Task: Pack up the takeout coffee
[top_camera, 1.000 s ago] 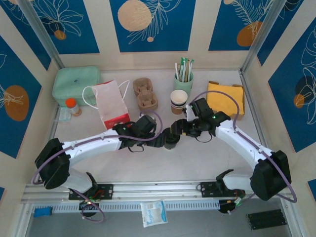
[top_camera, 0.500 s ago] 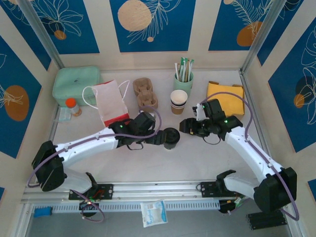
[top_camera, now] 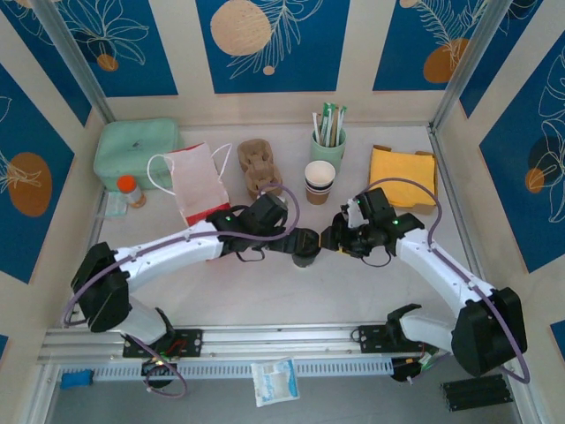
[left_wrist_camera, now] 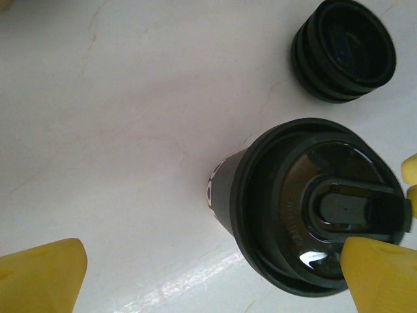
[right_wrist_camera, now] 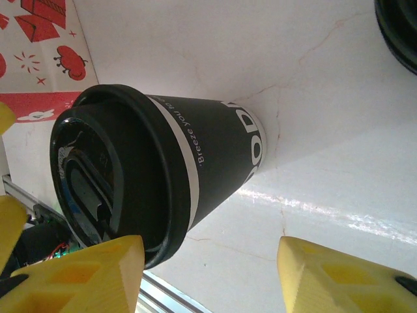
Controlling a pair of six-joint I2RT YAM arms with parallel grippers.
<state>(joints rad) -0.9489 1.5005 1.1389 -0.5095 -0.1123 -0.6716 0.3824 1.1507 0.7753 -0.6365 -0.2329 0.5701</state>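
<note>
Takeout coffee point(top_camera: 306, 256) stands upright, lidded, at the middle of the table point(top_camera: 265, 296). We note the left gripper point(left_wrist_camera: 208, 277) spread wide astride it, gripping nothing. The right gripper point(right_wrist_camera: 212, 277) is part-spread just right of it, empty.

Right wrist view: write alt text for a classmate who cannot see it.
A lidded coffee cup stands on a pale table. The right end effector has its yellow fingers apart at the picture's bottom edge, one next to the cup's top. A red-and-white paper bag shows at top left.
</note>
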